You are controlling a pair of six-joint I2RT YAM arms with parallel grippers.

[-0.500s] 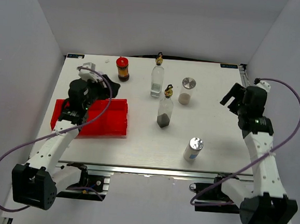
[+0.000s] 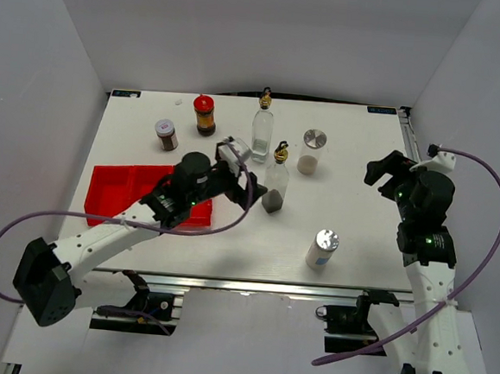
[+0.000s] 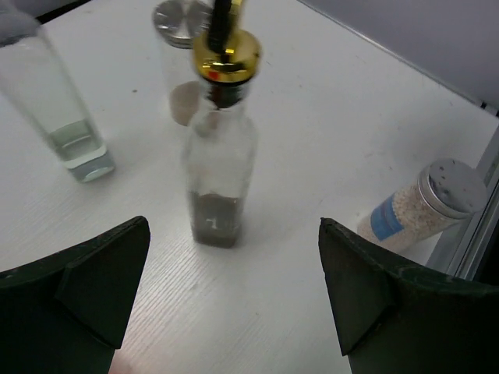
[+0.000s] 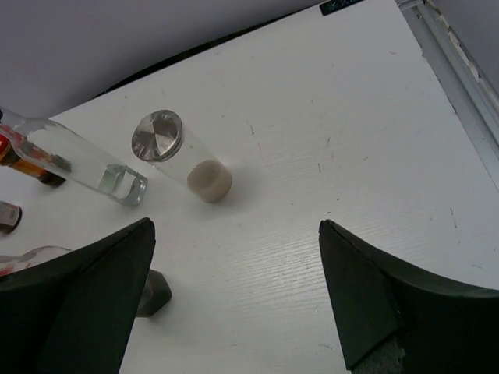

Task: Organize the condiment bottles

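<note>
A gold-spouted glass bottle with dark contents [image 2: 275, 187] stands mid-table; in the left wrist view [image 3: 221, 148] it is just ahead of my open, empty left gripper [image 2: 255, 187] [image 3: 234, 288], between the finger lines and untouched. A taller clear gold-spouted bottle [image 2: 262, 129] [image 3: 54, 109] and a silver-lidded shaker [image 2: 312, 151] [image 4: 179, 160] stand behind it. A second shaker [image 2: 321, 248] [image 3: 425, 210] stands near the front edge. A red-capped dark jar [image 2: 205, 114] is at the back. My right gripper [image 2: 381, 173] [image 4: 234, 296] is open and empty at the right, above bare table.
A red divided tray [image 2: 111, 195] lies at the left, partly under my left arm. A small brown jar with a pale lid [image 2: 166, 134] stands behind it. The table's metal edge rail [image 2: 413, 148] runs along the right side.
My left arm has swung right from over the red tray to the dark-contents bottle, uncovering the small brown jar. My right gripper has shifted slightly toward the near side.
</note>
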